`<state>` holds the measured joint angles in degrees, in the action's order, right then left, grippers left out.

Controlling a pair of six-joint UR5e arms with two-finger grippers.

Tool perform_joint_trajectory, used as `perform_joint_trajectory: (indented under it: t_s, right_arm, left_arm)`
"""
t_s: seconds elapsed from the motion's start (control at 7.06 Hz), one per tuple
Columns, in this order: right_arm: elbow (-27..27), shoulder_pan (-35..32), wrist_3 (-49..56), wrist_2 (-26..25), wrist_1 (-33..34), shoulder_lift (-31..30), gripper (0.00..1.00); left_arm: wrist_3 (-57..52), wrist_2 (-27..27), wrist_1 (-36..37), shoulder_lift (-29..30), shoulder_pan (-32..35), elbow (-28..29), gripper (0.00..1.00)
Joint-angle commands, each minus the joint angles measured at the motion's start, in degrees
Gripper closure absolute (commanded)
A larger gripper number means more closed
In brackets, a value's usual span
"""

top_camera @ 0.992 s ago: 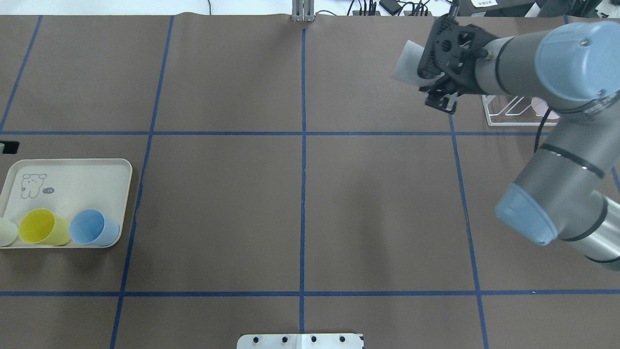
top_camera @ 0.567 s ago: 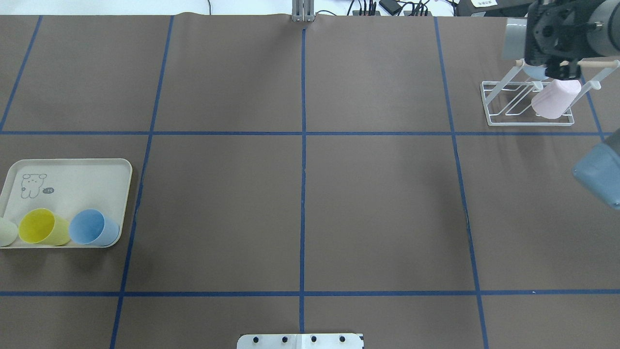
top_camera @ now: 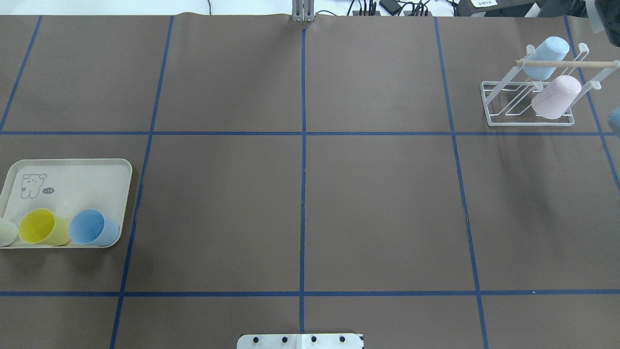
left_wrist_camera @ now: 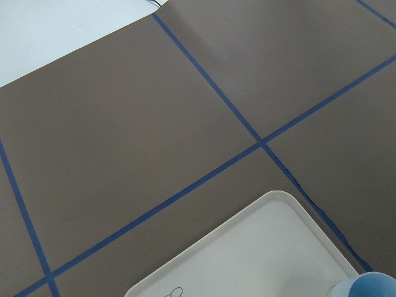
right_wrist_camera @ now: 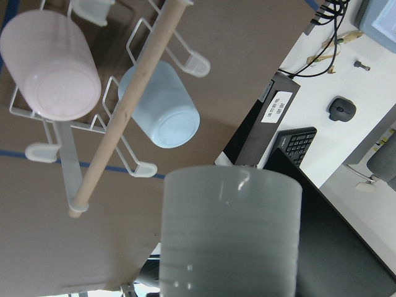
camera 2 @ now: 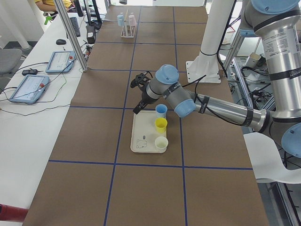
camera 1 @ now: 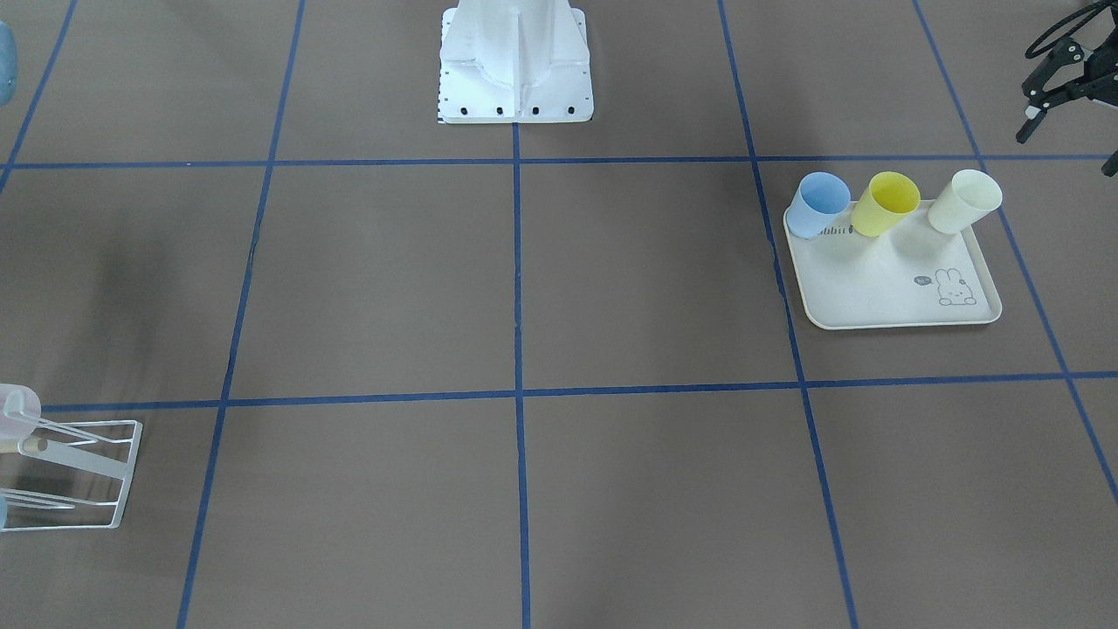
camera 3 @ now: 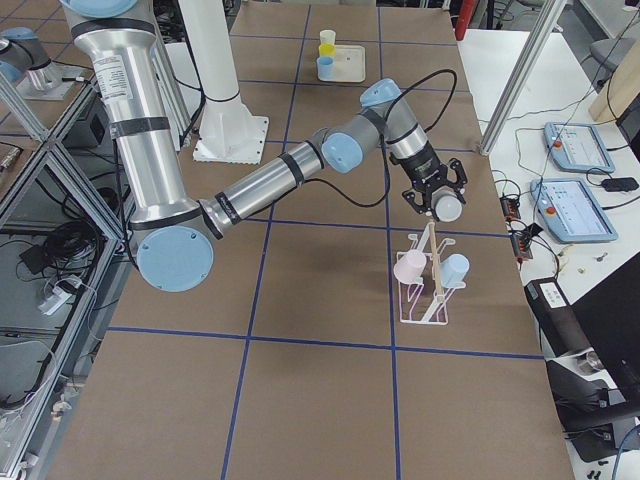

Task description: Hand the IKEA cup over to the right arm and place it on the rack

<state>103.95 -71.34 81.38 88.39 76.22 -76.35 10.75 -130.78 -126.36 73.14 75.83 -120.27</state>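
A pale grey IKEA cup (right_wrist_camera: pixel 229 238) fills the lower part of the right wrist view, with my right gripper (camera 3: pixel 437 195) shut on it. In the exterior right view the cup (camera 3: pixel 450 208) hangs just beyond the far end of the rack (camera 3: pixel 425 300), above the table. The white wire rack (top_camera: pixel 528 124) with its wooden dowel (top_camera: pixel 566 63) stands at the far right. My left gripper (camera 1: pixel 1070 131) hovers open and holds nothing, near the cream tray (camera 1: pixel 882 288).
A pink cup (top_camera: pixel 554 97) and a light-blue cup (top_camera: pixel 545 58) hang on the rack's prongs. On the tray (top_camera: pixel 82 179) lie a yellow cup (top_camera: pixel 43 227), a blue cup (top_camera: pixel 92 227) and a cream cup (top_camera: pixel 6 232). Monitors and a keyboard lie past the table's right end.
My right arm has swung rightward with the grey cup, from left of the rack to past its far right end, and has almost left the overhead view. The cups on the tray have not moved.
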Motion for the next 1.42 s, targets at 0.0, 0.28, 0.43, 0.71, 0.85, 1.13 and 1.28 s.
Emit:
perform_joint_trajectory:
  t_s: [0.0,0.28,0.43,0.71,0.85,1.13,1.28]
  right_arm:
    - [-12.39,-0.99,7.97,-1.64,-15.32,0.32,1.00]
    - [-19.28,-1.00,12.90,-2.60,-18.30,2.95,1.00]
    - [-20.97,-0.04,14.06,-3.56,-19.26,2.96,1.00]
    - [-20.98,3.04,16.78,-8.21,-19.36,2.36,1.00]
    - [-21.07,3.40,18.97,-9.36,-19.45,2.00,1.00]
    - [-22.12,4.19,20.31,-13.31,-19.45,1.74,1.00]
    - [-22.56,5.24,20.31,-15.50,-19.45,1.30,1.00]
  left_arm:
    - [0.23,-0.08,-0.11,-0.27,0.02,0.03,0.00]
    - [0.23,-0.08,-0.11,-0.36,0.02,0.03,0.00]
    - [0.23,0.00,-0.11,-0.28,0.11,0.04,0.00]
    - [0.23,0.00,-0.11,-0.27,0.02,0.21,0.00]
    - [0.23,0.00,-0.11,-0.27,0.02,0.21,0.00]
    - [0.32,0.00,-0.11,-0.19,0.02,0.21,0.00]
    - [0.32,-0.08,-0.11,-0.27,0.02,0.12,0.00]
